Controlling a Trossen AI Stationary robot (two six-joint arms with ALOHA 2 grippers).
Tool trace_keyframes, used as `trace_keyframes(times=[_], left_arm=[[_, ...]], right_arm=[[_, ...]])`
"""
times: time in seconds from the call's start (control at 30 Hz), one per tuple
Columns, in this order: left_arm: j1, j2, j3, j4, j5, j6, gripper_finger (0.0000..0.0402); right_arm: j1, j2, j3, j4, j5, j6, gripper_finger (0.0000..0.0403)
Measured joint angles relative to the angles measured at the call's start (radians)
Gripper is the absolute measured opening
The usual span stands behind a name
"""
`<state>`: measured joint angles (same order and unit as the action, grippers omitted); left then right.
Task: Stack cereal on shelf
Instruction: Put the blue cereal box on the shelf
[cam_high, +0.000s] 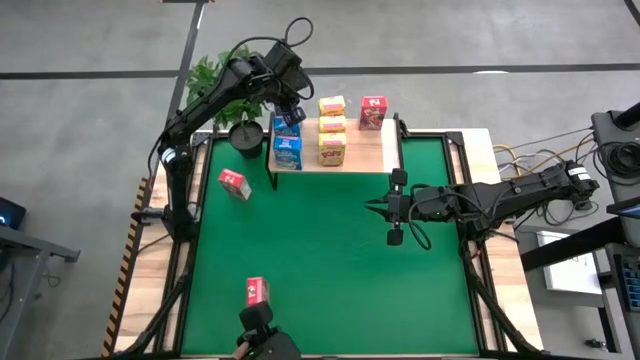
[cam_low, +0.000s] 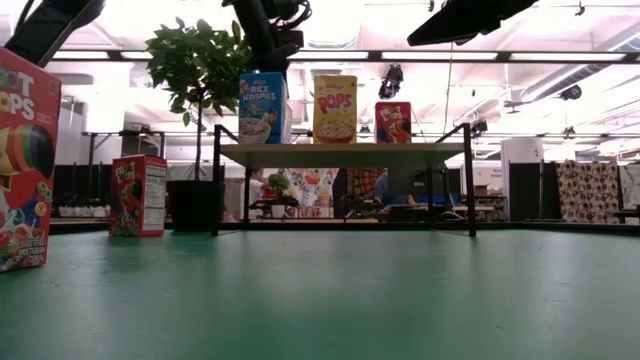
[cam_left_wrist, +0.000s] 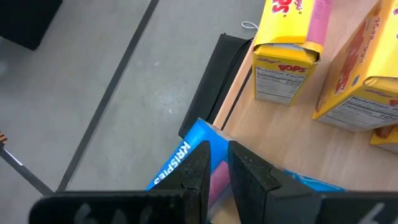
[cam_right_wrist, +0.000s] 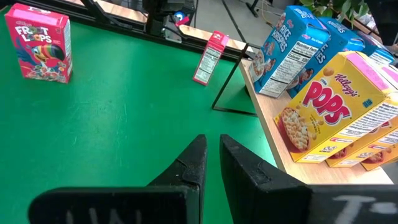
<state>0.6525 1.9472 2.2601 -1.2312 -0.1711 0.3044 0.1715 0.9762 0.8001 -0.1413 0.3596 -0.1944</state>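
The left gripper is shut and empty by a blue Rice Krispies box at the shelf's back-left corner, beside 3 yellow Pops boxes. The right gripper is hovering over the green mat, fingers nearly together, empty.

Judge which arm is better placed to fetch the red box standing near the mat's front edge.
Right, probably. The right gripper hangs over mid-mat with nothing in it, nearer the red box. The left gripper is at the shelf, by the blue cereal box.
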Motion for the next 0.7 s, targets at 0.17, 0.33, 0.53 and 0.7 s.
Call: trace_keyframes(times=[0.17,0.33,0.53,0.7], left_arm=[[0.001,-0.002,0.0,-0.001,-0.001,-0.004,0.0039],[0.0,-0.002,0.0,-0.002,-0.01,-0.004,0.0039],[0.001,-0.002,0.0,-0.037,-0.197,-0.004,0.0039],[0.003,-0.002,0.0,-0.074,-0.212,-0.024,0.0039]], right_arm=[[0.0,0.0,0.0,0.001,0.0,0.0,0.0034],[0.0,0.0,0.0,0.001,0.0,0.0,0.0034],[0.0,0.0,0.0,0.001,0.0,0.0,0.0034],[0.0,0.0,0.0,0.001,0.0,0.0,0.0034]])
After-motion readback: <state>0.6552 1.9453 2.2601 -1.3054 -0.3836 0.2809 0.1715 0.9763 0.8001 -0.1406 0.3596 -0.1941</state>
